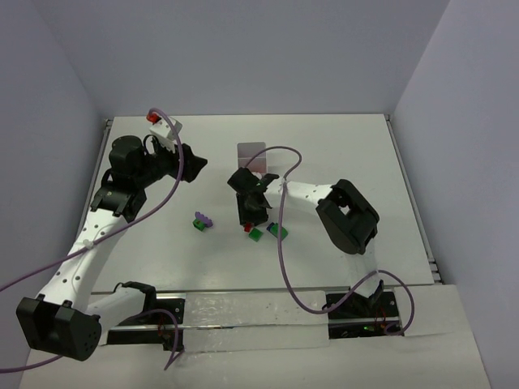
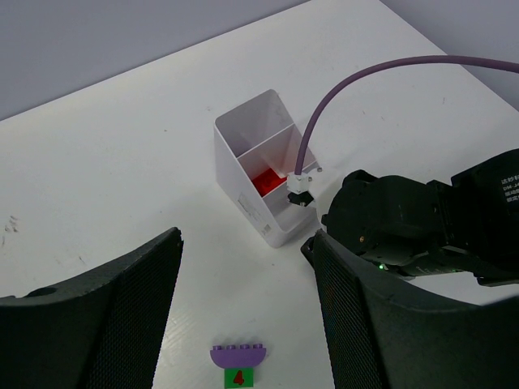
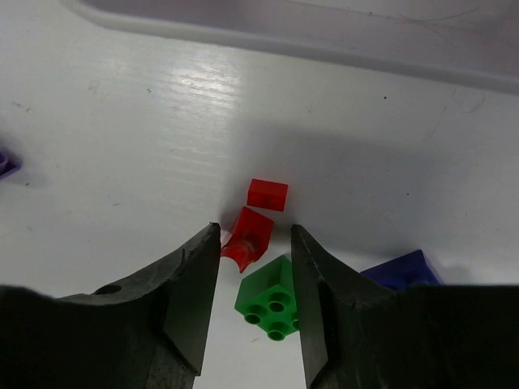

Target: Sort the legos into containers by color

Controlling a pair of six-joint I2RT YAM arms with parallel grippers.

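Right wrist: green lego (image 3: 270,299) studs-up

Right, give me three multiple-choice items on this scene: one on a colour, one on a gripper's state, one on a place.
1. The white tray holds a piece coloured: A green; B red; C blue.
2. The left gripper is: A open and empty; B shut on a blue brick; C shut on the tray.
3. The purple brick lies: A in the tray; B on the table against a green piece; C in the left gripper.

Answers:
1 B: the left wrist view shows a red brick in one compartment.
2 A: its fingers stand wide apart with nothing between them.
3 B: it sits on the table, touching the green piece, apart from the tray.
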